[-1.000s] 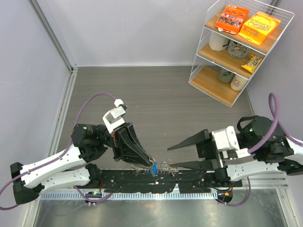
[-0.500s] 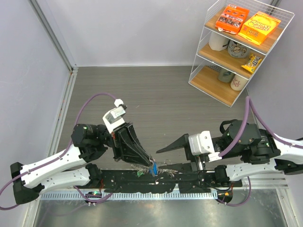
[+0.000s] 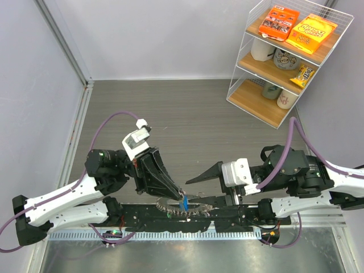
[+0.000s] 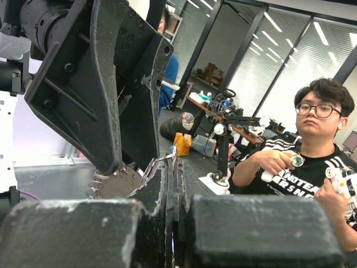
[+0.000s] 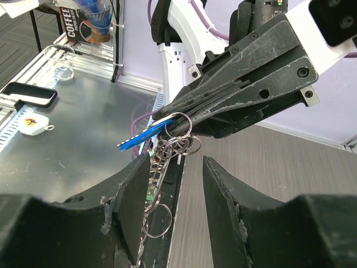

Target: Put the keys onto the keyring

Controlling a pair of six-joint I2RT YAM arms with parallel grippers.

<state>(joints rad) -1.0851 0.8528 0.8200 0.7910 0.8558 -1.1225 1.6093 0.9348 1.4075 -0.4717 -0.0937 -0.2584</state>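
- The left gripper had its fingers pressed together, clamped on the keyring at their very tips.
- In the right wrist view the keyring showed as thin overlapping wire loops pinched between those tips.
- A blue key stuck out sideways from the left gripper's tips, just beside the loops.
- The other keys, silvery, hung in a bunch directly under the left gripper's tips and under the blue key.
- The right gripper had its fingers spread well apart and gripped nothing.
- Its tips faced the left gripper's tips at close range. The hanging bunch dropped into the gap between the right fingers, nearer one finger than the other. I cannot tell whether it touched that finger.
- Deeper in that gap, toward the right gripper's palm, lay a plain ring. What it was joined to could not be made out.
- In the left wrist view, toothed silvery key edges showed just ahead of the left gripper's closed fingers, under the tip of a right gripper finger.
- From above, the bunch spread as a bristly arc below both grippers' tips, over a black rail at the near edge of the table.
- A wire rack of snack boxes and containers stood far beyond the right gripper.
- A person in glasses sat in the distance ahead of the left gripper.
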